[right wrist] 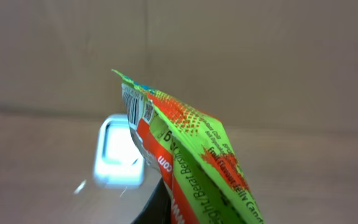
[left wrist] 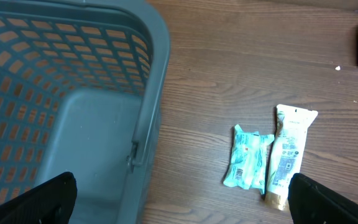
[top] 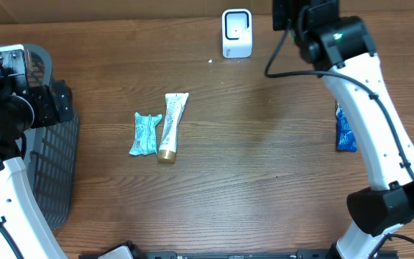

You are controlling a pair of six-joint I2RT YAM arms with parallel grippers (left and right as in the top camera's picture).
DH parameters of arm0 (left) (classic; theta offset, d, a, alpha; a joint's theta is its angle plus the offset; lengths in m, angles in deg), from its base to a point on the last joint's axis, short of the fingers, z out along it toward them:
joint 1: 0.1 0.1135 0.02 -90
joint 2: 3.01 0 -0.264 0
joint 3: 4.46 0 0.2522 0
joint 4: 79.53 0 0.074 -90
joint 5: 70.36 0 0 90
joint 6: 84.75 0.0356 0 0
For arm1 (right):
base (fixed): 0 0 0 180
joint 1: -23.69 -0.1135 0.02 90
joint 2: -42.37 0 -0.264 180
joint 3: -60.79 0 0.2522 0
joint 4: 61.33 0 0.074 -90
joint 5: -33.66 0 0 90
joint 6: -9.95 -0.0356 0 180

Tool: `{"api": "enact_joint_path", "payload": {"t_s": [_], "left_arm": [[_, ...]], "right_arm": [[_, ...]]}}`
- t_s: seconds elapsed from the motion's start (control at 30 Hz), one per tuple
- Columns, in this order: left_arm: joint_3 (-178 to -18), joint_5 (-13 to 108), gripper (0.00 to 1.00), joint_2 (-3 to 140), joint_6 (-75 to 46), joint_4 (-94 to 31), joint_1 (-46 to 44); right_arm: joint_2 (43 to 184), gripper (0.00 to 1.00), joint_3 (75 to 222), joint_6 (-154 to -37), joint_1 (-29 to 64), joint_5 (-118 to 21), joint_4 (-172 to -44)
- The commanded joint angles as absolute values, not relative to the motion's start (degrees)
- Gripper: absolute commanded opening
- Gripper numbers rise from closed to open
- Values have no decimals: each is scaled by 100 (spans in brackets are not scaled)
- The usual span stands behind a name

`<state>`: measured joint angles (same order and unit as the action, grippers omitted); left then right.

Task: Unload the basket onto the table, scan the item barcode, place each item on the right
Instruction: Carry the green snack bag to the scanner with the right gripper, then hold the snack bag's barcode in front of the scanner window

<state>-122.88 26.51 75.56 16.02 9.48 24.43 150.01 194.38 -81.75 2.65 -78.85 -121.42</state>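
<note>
1. the right gripper (right wrist: 166,213) is clamped tight on a green and orange packet (right wrist: 191,155), which stands up in front of the wrist camera, off the table (top: 264,180).
2. the packet's barcode (right wrist: 131,102) shows near its top left corner. the white scanner (right wrist: 120,149) is blurred behind the packet, low and to the left.
3. from overhead, the white scanner stands at the far edge of the table, and the end of the right arm (top: 365,93) is just right of it.
4. the left gripper (left wrist: 180,186) is spread wide and holds nothing. its dark fingers (left wrist: 42,202) show in the near corners of the wrist view, above the rim of a grey basket (left wrist: 148,93) at the table's left.
5. a teal packet (top: 144,134) and a cream tube (top: 172,127) lie side by side, touching, in mid-table.
6. a blue packet (top: 345,129) lies at the right, partly hidden by the right arm.
</note>
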Motion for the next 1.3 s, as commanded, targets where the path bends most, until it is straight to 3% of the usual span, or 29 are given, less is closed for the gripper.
{"api": "enact_joint_path", "payload": {"t_s": [0.0,0.43,0.83,1.27], "left_arm": [[-12364,2693,100,7573,1707,943,2463],[-12364,2693,100,7573,1707,943,2463],[-12364,2693,100,7573,1707,943,2463],[-12364,2693,100,7573,1707,943,2463]], "right_arm": [[15226,4,19644,-7274,123,-9329,-11678],[16673,4,19644,-6000,108,-9402,-10640],[17239,4,19587,-3867,45,-9163,-10279],[17538,4,19563,-2658,-213,-9485,-9219]]}}
